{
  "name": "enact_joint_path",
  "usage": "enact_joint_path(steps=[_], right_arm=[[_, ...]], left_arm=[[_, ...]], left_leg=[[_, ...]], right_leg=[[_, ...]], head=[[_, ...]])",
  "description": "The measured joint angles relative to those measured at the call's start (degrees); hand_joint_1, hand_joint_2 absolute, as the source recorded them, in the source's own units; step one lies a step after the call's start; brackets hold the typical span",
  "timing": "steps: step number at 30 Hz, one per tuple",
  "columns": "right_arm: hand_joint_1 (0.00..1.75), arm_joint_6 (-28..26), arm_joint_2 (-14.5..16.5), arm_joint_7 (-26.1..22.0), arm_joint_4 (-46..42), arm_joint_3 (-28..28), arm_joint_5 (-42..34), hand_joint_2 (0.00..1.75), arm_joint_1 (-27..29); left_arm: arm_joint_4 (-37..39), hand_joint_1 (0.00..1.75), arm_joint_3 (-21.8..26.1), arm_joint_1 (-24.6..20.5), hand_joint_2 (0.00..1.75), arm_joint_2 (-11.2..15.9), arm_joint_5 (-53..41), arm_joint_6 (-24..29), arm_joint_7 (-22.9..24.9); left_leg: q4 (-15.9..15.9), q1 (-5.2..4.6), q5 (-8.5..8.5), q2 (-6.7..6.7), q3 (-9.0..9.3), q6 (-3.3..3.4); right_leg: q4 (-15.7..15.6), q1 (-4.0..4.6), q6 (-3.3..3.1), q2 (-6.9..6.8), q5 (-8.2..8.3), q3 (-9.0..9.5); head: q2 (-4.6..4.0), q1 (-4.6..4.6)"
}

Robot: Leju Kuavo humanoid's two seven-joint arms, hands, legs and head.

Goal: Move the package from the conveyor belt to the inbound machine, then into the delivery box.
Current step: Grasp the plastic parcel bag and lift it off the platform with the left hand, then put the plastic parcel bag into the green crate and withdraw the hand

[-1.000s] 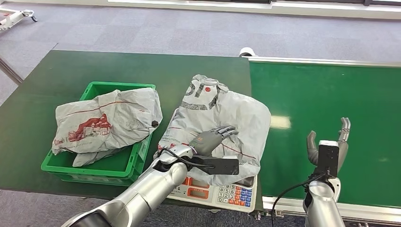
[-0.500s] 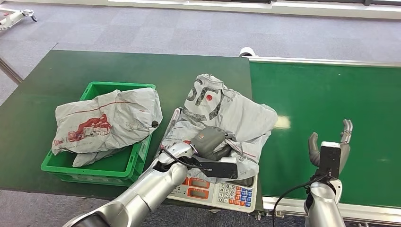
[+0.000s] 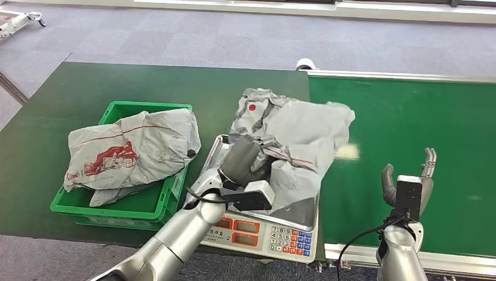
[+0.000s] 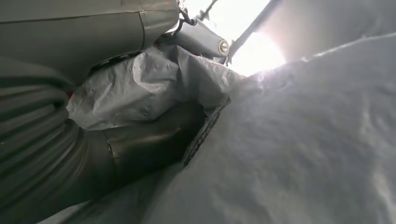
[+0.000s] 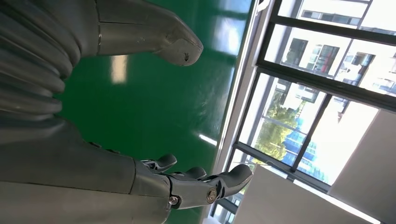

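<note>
Head view: high on the robot, facing forward and down at the scale (image 3: 266, 231), with the crate (image 3: 131, 202) to its left and the belt (image 3: 409, 117) to its right.
Left wrist view: very near, just behind the left hand (image 4: 70, 140), pressed up to the package (image 4: 303, 140) above the scale.
Right wrist view: close behind the right hand (image 5: 84, 140), over the belt (image 5: 154, 102) right of the scale, facing windows (image 5: 322, 70).
Shared: head and left wrist both take in the package (image 3: 292, 137); head and right wrist the belt.

Bright, even daylight fills the head view; a pale glare patch sits on the conveyor belt (image 3: 409, 129), and the package (image 3: 292, 134) is slightly motion-blurred. The left wrist view is dim and soft, with one blown-out white gap. In the right wrist view the windows (image 5: 327, 70) are overexposed
</note>
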Motion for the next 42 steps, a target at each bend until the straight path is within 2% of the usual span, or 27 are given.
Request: enact_joint_path(steps=[1, 5, 7, 8, 11, 12, 15, 16, 21, 30, 39, 42], right_arm=[[0.00, -0.07, 0.00, -0.01, -0.01, 0.00, -0.08, 1.75, 0.00], [0.00, -0.42, 0.00, -0.02, -0.11, 0.00, -0.50, 1.75, 0.04], [0.00, -0.66, -0.04, -0.01, -0.31, -0.01, -0.80, 1.75, 0.25], [0.00, -0.76, -0.09, -0.01, -0.44, -0.01, -0.92, 1.75, 0.38], [0.00, -1.08, -0.17, -0.02, -0.80, -0.05, -1.08, 1.75, 0.71], [0.00, -1.18, -0.19, -0.02, -0.98, -0.08, -1.18, 1.75, 0.89], [0.00, -1.29, -0.35, -0.02, -1.77, -0.44, -1.55, 1.75, 1.88], [0.00, -1.29, -0.42, -0.02, -2.06, -0.62, -1.62, 1.75, 2.26], [0.00, -1.24, -0.63, -0.04, -3.35, -1.29, -1.63, 1.75, 3.96], [0.00, -1.09, -0.76, -0.04, -4.30, -1.44, -1.02, 1.75, 4.93], [0.00, -1.05, -0.76, -0.04, -4.57, -1.44, -0.91, 1.75, 5.18], [0.00, -1.04, -0.76, -0.04, -4.99, -1.49, -0.55, 1.75, 5.66]], left_arm=[[-2.32, 1.75, 0.56, 0.76, 1.75, 0.11, 1.25, 1.60, -0.18], [-12.21, 1.64, 1.10, 3.70, 1.75, 1.22, 6.75, 9.00, -0.50], [-17.15, 1.68, 1.10, 4.87, 1.75, 2.36, 9.23, 13.89, -0.55], [-19.38, 1.63, 1.10, 5.31, 1.75, 2.96, 10.03, 15.97, -0.57], [-24.51, 1.14, 1.10, 6.24, 1.75, 4.61, 10.68, 20.04, -0.59], [-26.17, 1.18, 1.11, 6.59, 1.75, 5.20, 10.33, 21.71, -0.58], [-32.60, 1.71, 2.40, 8.44, 1.75, 6.86, 6.24, 25.87, -0.58], [-35.19, 1.75, 3.46, 9.39, 1.75, 7.28, 4.62, 26.31, -0.59], [-45.76, 1.75, 11.07, 13.98, 1.75, 8.30, 0.59, 26.83, -0.51], [-55.98, 1.75, 23.08, 19.09, 1.75, 7.81, -4.51, 26.85, -0.45], [-58.39, 1.75, 29.04, 20.53, 1.75, 6.57, -7.89, 26.85, -0.39], [-54.99, 1.75, 32.00, 20.24, 1.75, 5.35, -14.55, 26.15, 2.96]], left_leg=[[0.00, 0.00, 0.00, -0.01, -0.01, 0.00], [-0.01, 0.00, -0.01, -0.01, -0.02, 0.00], [-0.01, 0.00, -0.01, 0.01, -0.03, 0.00], [-0.01, 0.00, -0.01, 0.00, -0.03, 0.00], [-0.01, 0.01, -0.01, -0.01, -0.04, 0.00], [-0.01, 0.01, 0.00, 0.00, -0.03, 0.00], [-0.01, 0.01, 0.00, 0.01, -0.04, 0.00], [-0.01, 0.01, -0.01, 0.02, -0.04, 0.00], [-0.02, 0.02, -0.05, 0.03, -0.04, -0.04], [-0.03, 0.02, -0.05, 0.06, -0.02, -0.04], [-0.03, 0.01, -0.05, 0.05, -0.01, -0.04], [-0.03, 0.00, -0.06, 0.03, 0.02, -0.03]], right_leg=[[0.00, 0.00, 0.00, 0.00, 0.00, 0.00], [0.00, 0.00, 0.00, -0.01, -0.01, -0.02], [0.00, 0.00, 0.00, 0.00, -0.02, -0.04], [0.00, 0.01, 0.00, -0.01, -0.02, -0.04], [0.00, 0.01, 0.00, -0.03, -0.02, -0.03], [0.00, 0.01, 0.00, -0.02, -0.02, -0.03], [0.00, 0.01, 0.00, 0.00, -0.02, -0.03], [0.00, 0.01, 0.00, 0.01, -0.02, -0.03], [0.00, 0.02, -0.03, 0.02, -0.07, -0.06], [0.00, 0.02, -0.04, 0.02, -0.07, -0.04], [0.00, 0.02, -0.04, 0.01, -0.07, -0.04], [-0.01, 0.00, -0.03, -0.01, -0.08, -0.01]], head=[[0.00, 0.01], [0.00, 0.00], [0.00, 0.00], [0.00, 0.00], [0.00, 0.00], [0.00, 0.00], [0.00, 0.00], [0.00, 0.00], [0.00, 0.01], [0.00, 0.00], [0.00, 0.00], [0.00, 0.01]])
